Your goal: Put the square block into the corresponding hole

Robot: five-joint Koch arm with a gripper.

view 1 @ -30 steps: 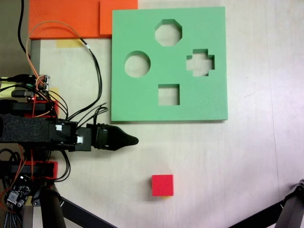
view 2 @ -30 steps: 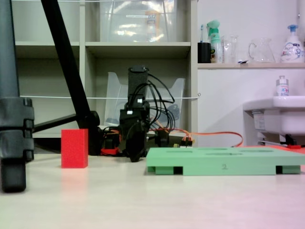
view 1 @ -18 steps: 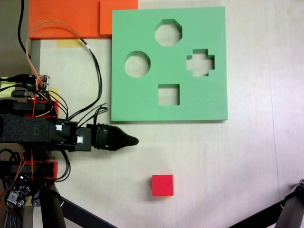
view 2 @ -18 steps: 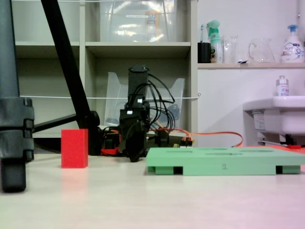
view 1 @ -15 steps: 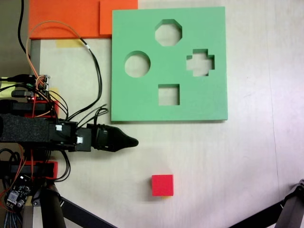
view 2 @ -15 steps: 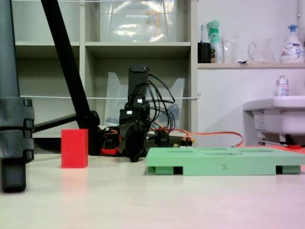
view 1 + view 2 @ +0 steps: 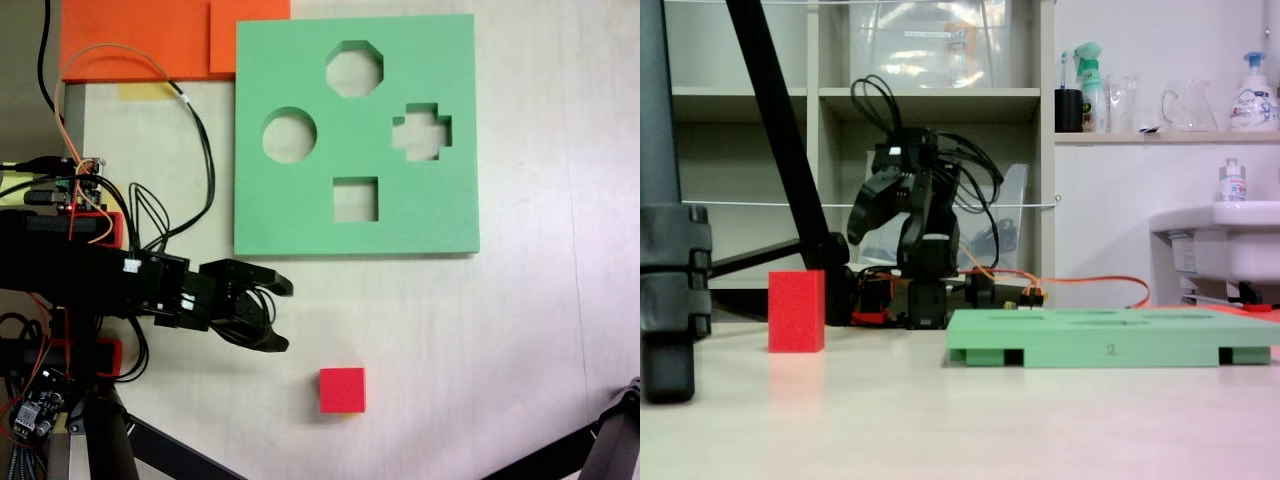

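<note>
The square block (image 7: 342,390) is seen untouched on the worktop, well apart from the corresponding hole (image 7: 355,199) of the green board (image 7: 300,210), while the gripper (image 7: 279,315) is raised left of it, jaws partly open and empty, so everything is left.

A single digit "2" is showing on the front edge of the green foam board (image 7: 1110,338), between its two dark notches. Labels on the bottles (image 7: 1250,90) above the board are too small and blurred to read.
</note>
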